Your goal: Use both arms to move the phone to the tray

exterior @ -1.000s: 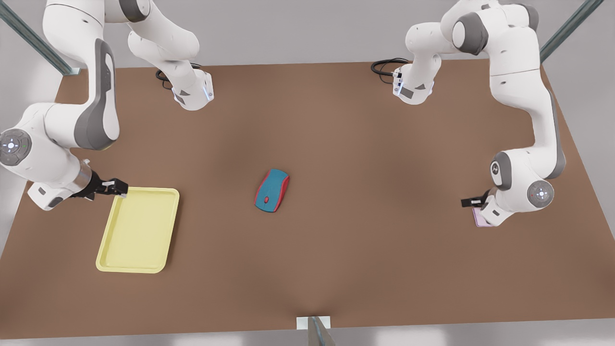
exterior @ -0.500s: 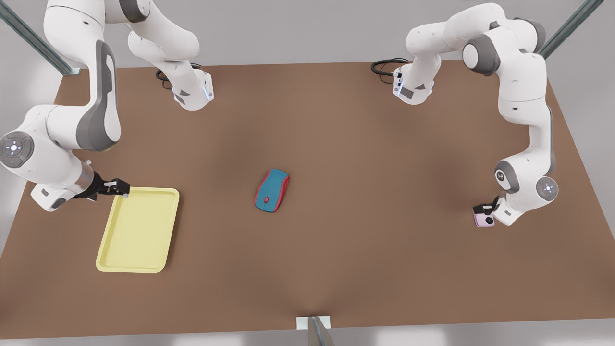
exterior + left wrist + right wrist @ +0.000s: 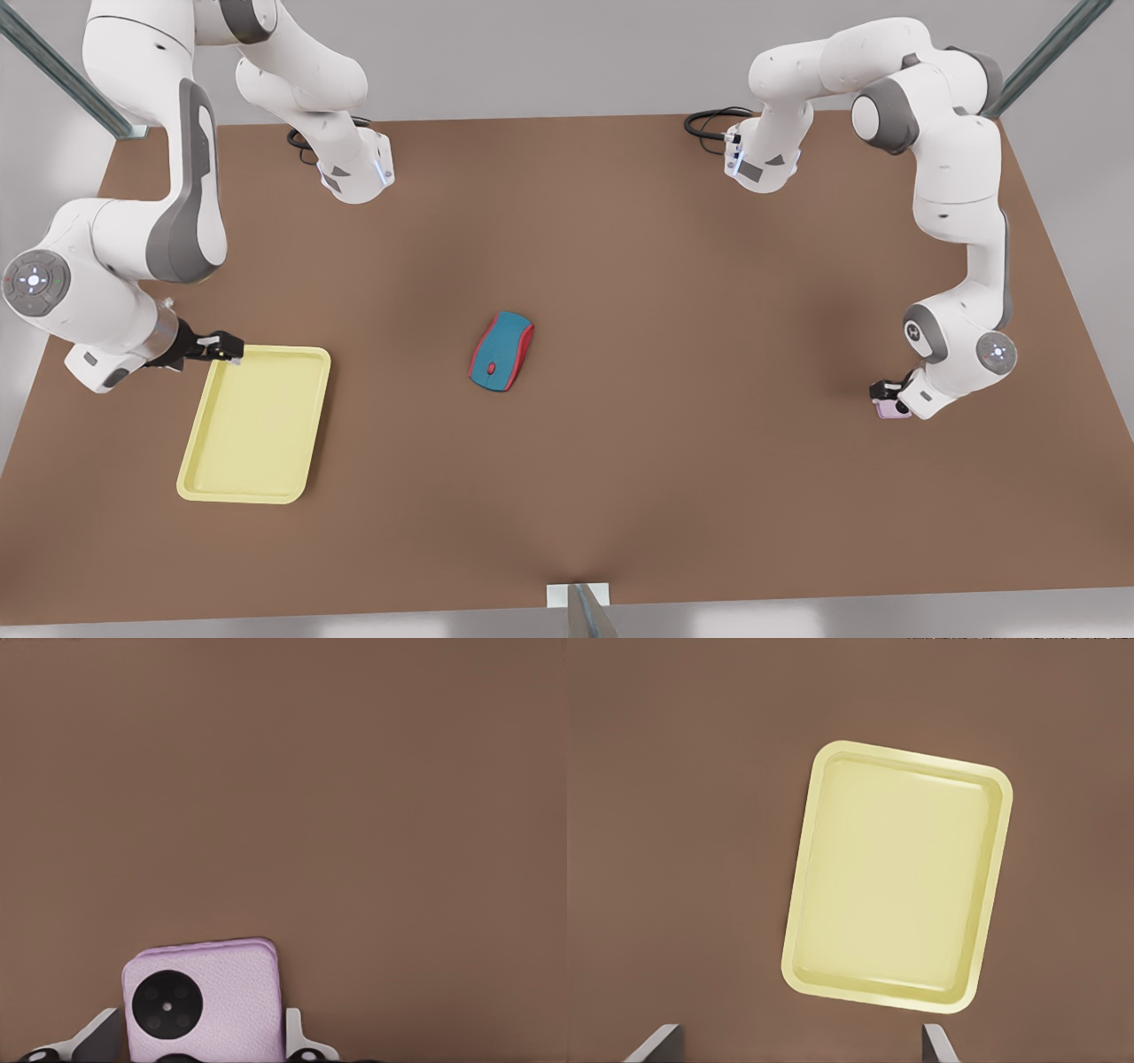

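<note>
The pale pink phone lies near the table's edge at the front view's right, partly covered by an arm's wrist. My left gripper is down on it. In the left wrist view the phone sits between the two fingers, with a gap at its side, so the gripper is not yet shut on it. The pale yellow tray rests at the front view's left. My right gripper hovers open at the tray's far corner. The right wrist view shows the tray beyond the spread fingertips.
A blue-and-red computer mouse lies mid-table, between phone and tray. Both arm bases stand at the table's far side with black cables. A metal post stands at the near edge.
The left gripper swung over the phone and came down on it, its fingers either side but not yet closed. The right arm drifted only slightly beside the tray's corner.
</note>
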You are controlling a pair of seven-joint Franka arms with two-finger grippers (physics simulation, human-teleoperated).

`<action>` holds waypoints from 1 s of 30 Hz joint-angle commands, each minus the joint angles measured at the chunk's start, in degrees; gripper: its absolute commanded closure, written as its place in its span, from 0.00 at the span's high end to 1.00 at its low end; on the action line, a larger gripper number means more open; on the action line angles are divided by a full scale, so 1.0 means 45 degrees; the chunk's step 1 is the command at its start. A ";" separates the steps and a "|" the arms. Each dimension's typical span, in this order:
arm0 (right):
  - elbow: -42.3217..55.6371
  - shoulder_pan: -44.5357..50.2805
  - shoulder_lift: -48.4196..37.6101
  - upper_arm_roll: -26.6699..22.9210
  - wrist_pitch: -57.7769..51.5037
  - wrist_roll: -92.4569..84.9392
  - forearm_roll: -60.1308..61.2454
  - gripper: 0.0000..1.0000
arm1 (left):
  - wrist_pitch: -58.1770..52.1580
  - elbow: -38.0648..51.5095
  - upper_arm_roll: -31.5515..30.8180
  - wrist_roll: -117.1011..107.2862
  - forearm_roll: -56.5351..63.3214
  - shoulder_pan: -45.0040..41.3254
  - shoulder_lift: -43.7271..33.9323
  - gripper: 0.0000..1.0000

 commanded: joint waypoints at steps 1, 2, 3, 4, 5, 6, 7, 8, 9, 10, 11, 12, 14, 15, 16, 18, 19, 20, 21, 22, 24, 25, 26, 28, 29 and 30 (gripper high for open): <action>0.0119 0.0116 0.0073 -0.0031 -0.0157 -0.0081 -0.0046 1.00 | 0.0053 0.0012 0.0001 0.1248 0.0001 0.0000 0.0008 0.91; 0.0255 0.0271 0.0189 -0.0187 -0.0351 -0.0101 -0.0085 1.00 | 0.0053 0.0012 0.0001 0.1249 0.0000 0.0000 -0.0012 0.91; 0.0841 0.0663 0.0541 -0.0578 -0.0762 -0.0140 -0.0085 1.00 | 0.0014 0.0012 0.0001 0.1249 0.0001 0.0000 -0.0031 0.90; 0.0764 0.0663 0.0425 -0.0559 -0.0665 -0.0062 -0.0007 1.00 | -0.0006 0.0012 0.0001 0.1249 0.0000 0.0000 -0.0031 0.90; 0.0725 0.0663 0.0366 -0.0559 -0.0665 -0.0081 -0.0007 1.00 | -0.0006 0.0012 0.0001 0.1249 0.0000 0.0000 -0.0051 0.90; 0.0725 0.0663 0.0347 -0.0559 -0.0704 -0.0081 -0.0026 1.00 | -0.0006 0.0012 0.0001 0.1249 0.0020 0.0000 -0.0051 0.90; 0.0647 0.0644 0.0308 -0.0559 -0.0685 -0.0081 -0.0026 1.00 | -0.0006 0.0031 0.0001 0.1249 0.0000 0.0000 -0.0051 0.90; 0.0647 0.0643 0.0288 -0.0559 -0.0704 -0.0101 -0.0026 1.00 | -0.0006 0.0012 0.0001 0.1249 0.0000 0.0000 -0.0031 0.88; 0.0627 0.0643 0.0307 -0.0559 -0.0665 -0.0101 -0.0026 1.00 | -0.0006 0.0012 0.0001 0.1249 0.0000 0.0000 -0.0031 0.88; 0.0627 0.0643 0.0327 -0.0559 -0.0665 -0.0082 -0.0026 1.00 | -0.0006 0.0012 0.0001 0.1249 0.0020 0.0000 -0.0031 0.87; 0.0627 0.0643 0.0327 -0.0559 -0.0645 -0.0081 -0.0026 1.00 | -0.0006 0.0031 0.0001 0.1249 0.0000 0.0000 -0.0031 0.86; 0.0627 0.0643 0.0327 -0.0559 -0.0645 -0.0081 -0.0026 1.00 | -0.0006 0.0012 0.0001 0.1249 0.0000 0.0000 -0.0012 0.85; 0.0608 0.0643 0.0346 -0.0559 -0.0645 -0.0081 -0.0046 1.00 | -0.0006 0.0012 0.0001 0.1249 0.0000 0.0000 0.0008 0.85; 0.0608 0.0643 0.0327 -0.0539 -0.0645 -0.0081 -0.0046 1.00 | -0.0006 0.0012 -0.0019 0.1249 0.0000 0.0000 0.0008 0.82; 0.0549 0.0643 0.0346 -0.0539 -0.0645 -0.0081 -0.0065 1.00 | -0.0006 0.0012 -0.0019 0.1249 0.0000 0.0000 0.0027 0.78; 0.0530 0.0663 0.0327 -0.0539 -0.0646 -0.0062 -0.0124 1.00 | -0.0006 0.0012 -0.0019 0.1249 0.0000 0.0000 0.0027 0.78; 0.0490 0.0663 0.0308 -0.0539 -0.0645 -0.0062 -0.0124 1.00 | -0.0006 0.0012 -0.0019 0.1248 0.0000 0.0000 0.0047 0.78; 0.0471 0.0663 0.0327 -0.0539 -0.0606 -0.0062 -0.0124 1.00 | -0.0006 0.0012 -0.0019 0.1249 0.0000 0.0000 0.0047 0.77; 0.0471 0.0702 0.0327 -0.0520 -0.0626 -0.0081 -0.0163 1.00 | -0.0006 0.0012 -0.0019 0.1229 0.0000 0.0000 0.0047 0.77; 0.0490 0.0702 0.0346 -0.0520 -0.0626 -0.0081 -0.0163 1.00 | -0.0026 0.0012 -0.0019 0.1229 0.0000 0.0000 0.0027 0.76; 0.0510 0.0702 0.0346 -0.0539 -0.0626 -0.0081 -0.0163 1.00 | -0.0045 0.0031 -0.0019 0.1229 0.0000 -0.0019 0.0008 0.76; 0.0510 0.0721 0.0327 -0.0539 -0.0645 -0.0081 -0.0163 1.00 | -0.0065 0.0031 -0.0038 0.1209 0.0000 -0.0019 -0.0051 0.76; 0.0510 0.0702 0.0327 -0.0539 -0.0645 -0.0081 -0.0163 1.00 | -0.0065 0.0031 -0.0038 0.1190 0.0000 -0.0019 -0.0070 0.76; 0.0490 0.0721 0.0327 -0.0539 -0.0626 -0.0081 -0.0163 1.00 | -0.0104 0.0051 -0.0058 0.1190 0.0000 -0.0039 -0.0090 0.76; 0.0471 0.0721 0.0307 -0.0539 -0.0606 -0.0062 -0.0163 1.00 | -0.0123 0.0070 -0.0077 0.1151 0.0000 -0.0058 -0.0129 0.76; 0.0471 0.0721 0.0307 -0.0539 -0.0606 -0.0062 -0.0163 1.00 | -0.0629 0.0265 -0.0116 0.0918 0.0000 -0.0136 -0.0245 0.76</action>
